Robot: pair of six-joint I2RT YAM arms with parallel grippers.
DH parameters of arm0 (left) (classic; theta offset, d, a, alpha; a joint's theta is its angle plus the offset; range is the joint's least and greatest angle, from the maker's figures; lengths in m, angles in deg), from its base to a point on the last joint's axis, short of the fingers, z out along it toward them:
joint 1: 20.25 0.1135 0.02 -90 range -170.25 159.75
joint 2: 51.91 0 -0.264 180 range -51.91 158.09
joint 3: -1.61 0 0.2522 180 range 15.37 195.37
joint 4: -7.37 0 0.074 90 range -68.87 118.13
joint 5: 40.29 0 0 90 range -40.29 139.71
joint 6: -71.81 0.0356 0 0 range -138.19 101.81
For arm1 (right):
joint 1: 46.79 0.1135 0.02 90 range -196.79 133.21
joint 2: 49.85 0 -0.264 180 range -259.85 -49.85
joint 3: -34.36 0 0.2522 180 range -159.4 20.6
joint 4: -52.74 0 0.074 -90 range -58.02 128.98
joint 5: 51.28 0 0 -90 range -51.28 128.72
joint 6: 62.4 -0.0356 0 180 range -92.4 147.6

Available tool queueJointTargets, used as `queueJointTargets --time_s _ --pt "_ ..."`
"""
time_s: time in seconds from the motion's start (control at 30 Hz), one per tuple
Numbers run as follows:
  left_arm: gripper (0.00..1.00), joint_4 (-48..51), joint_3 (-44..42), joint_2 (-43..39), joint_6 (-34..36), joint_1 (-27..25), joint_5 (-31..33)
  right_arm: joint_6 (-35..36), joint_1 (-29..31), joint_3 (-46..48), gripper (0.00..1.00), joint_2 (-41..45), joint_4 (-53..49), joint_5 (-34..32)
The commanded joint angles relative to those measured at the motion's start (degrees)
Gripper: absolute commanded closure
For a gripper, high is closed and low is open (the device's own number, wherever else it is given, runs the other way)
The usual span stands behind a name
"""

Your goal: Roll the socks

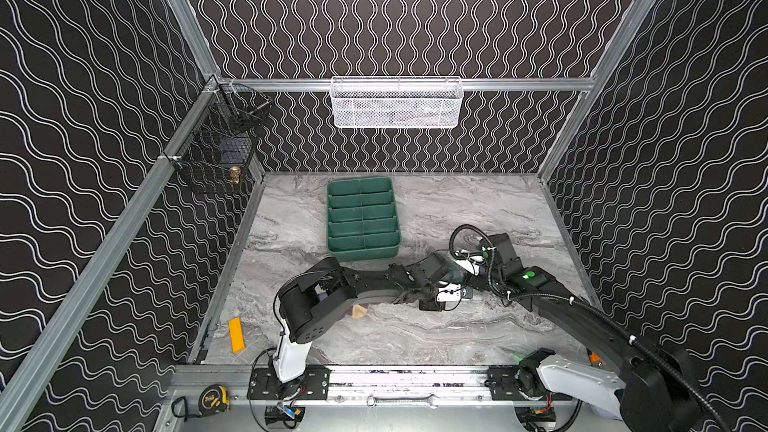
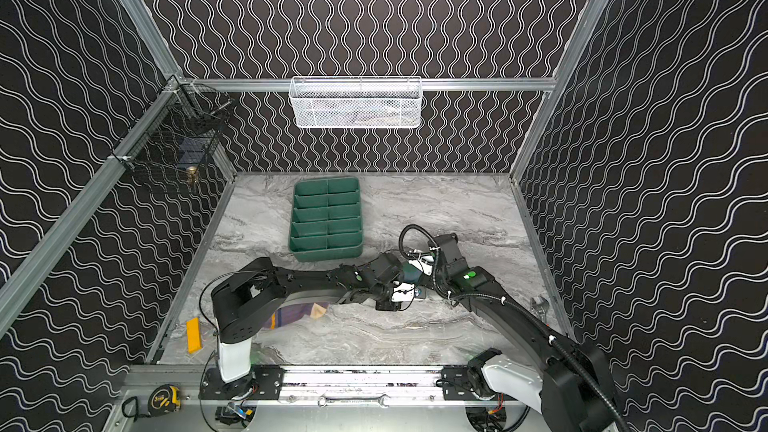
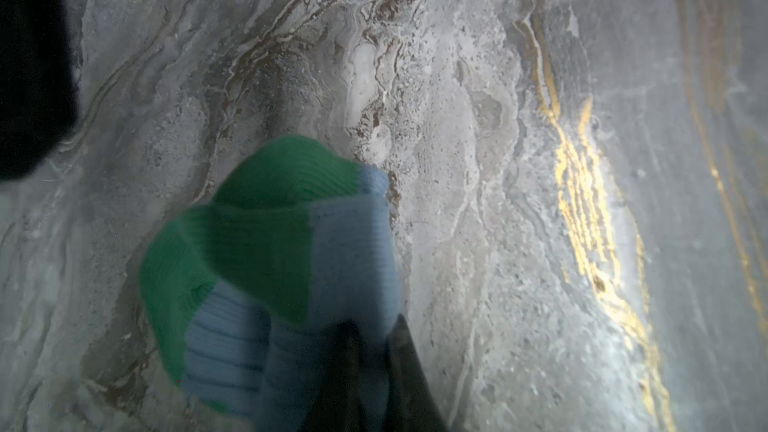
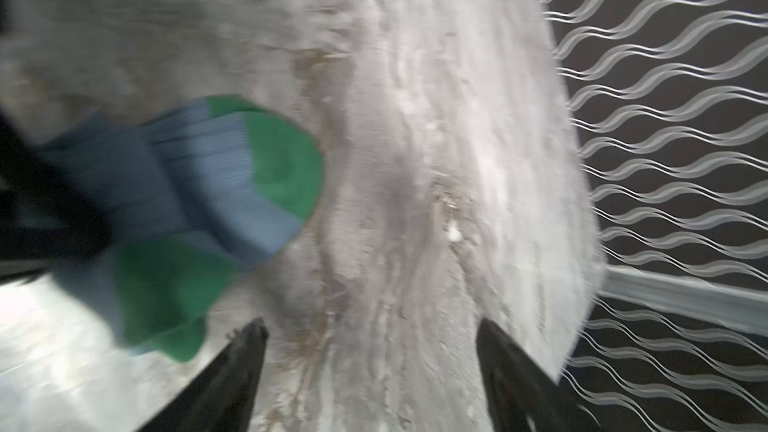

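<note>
The blue sock (image 3: 270, 268), ribbed with green toe and heel, lies bunched and folded on the marble table. My left gripper (image 3: 376, 326) is shut on its blue fabric. The right wrist view shows the same blue sock (image 4: 208, 184) off to one side of my right gripper (image 4: 370, 324), which is open with only bare table between its fingers. In both top views the two grippers meet right of centre, left gripper (image 1: 451, 282) and right gripper (image 1: 471, 261), and hide most of that sock. The purple sock (image 2: 291, 317) with a tan patch lies flat, partly under the left arm.
A green divided tray (image 1: 361, 253) sits behind the arms. A yellow block (image 1: 237, 334) lies near the front left. A white mesh basket (image 1: 397, 103) hangs on the back wall and a black wire basket (image 1: 216, 147) on the left wall. A wrench (image 2: 540, 305) lies near the right wall.
</note>
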Motion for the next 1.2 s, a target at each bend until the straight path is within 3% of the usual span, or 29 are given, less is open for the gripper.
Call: queueJointTargets --time_s 0.0,0.2,0.43,0.6,0.73,0.87,1.0,1.1,1.17 --pt "1.00 22.09 2.12 4.02 -8.76 2.18 5.45 -0.67 -3.15 0.61 0.05 0.60 5.59 -6.37" --pt "1.00 31.74 8.54 6.81 -10.91 5.46 -0.75 -4.51 -7.70 -3.58 0.04 -3.43 11.21 -18.08" --pt "1.00 34.79 11.41 5.39 -12.47 8.97 -6.86 4.19 -7.35 -1.12 0.04 -11.43 4.20 -22.60" --pt "1.00 37.74 15.34 7.33 -13.01 11.55 -13.19 -0.88 -7.94 -4.68 0.04 -12.33 3.41 -25.13" --pt "1.00 43.14 20.38 12.38 -13.17 13.82 -18.86 -6.25 -8.64 -9.96 0.07 -7.33 1.17 -22.91" --pt "1.00 46.77 24.47 18.08 -14.17 14.81 -19.23 3.78 -2.85 -6.52 0.09 3.91 0.25 -15.71" --pt "1.00 47.52 26.99 21.01 -14.94 15.42 -17.31 13.84 7.75 -0.33 0.09 16.93 -11.80 -1.83" --pt "1.00 47.61 28.75 21.95 -14.80 15.84 -16.52 14.25 12.03 5.13 0.11 21.43 -12.41 5.53" --pt "1.00 47.98 29.89 22.83 -14.72 16.29 -16.71 14.39 15.24 7.83 0.12 19.90 -11.33 6.37"
